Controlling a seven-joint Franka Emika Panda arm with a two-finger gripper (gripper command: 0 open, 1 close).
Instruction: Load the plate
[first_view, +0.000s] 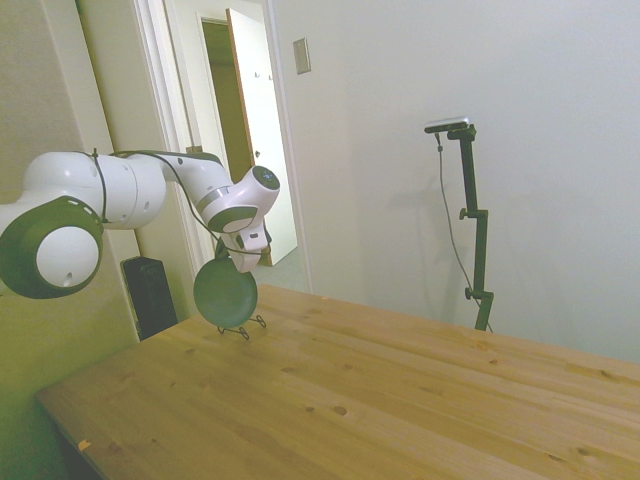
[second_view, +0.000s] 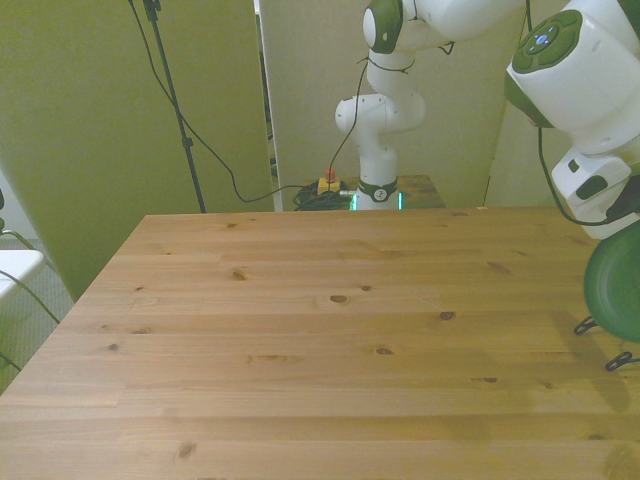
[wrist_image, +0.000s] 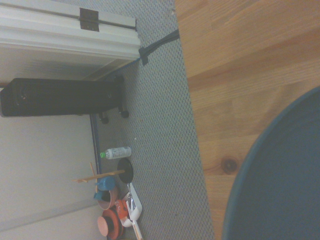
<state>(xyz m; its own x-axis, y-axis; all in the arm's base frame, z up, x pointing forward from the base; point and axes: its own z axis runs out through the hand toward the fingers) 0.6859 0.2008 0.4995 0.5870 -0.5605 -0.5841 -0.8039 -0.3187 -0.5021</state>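
at the wooden tabletop (first_view: 400, 400) edge, one round matte teal-green plate (first_view: 225, 293) stands upright in one black wire rack (first_view: 243, 327), under one end effector (first_view: 232, 258); finger state unclear.

Soft, even indoor light with a greenish-yellow cast — faint shadows, mild grain, wrist view slightly soft.

Teal-green plate (first_view: 225, 292) stands upright at table's edge.

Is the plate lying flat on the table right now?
No, the plate stands on edge, held up at the gripper over a small wire rack.
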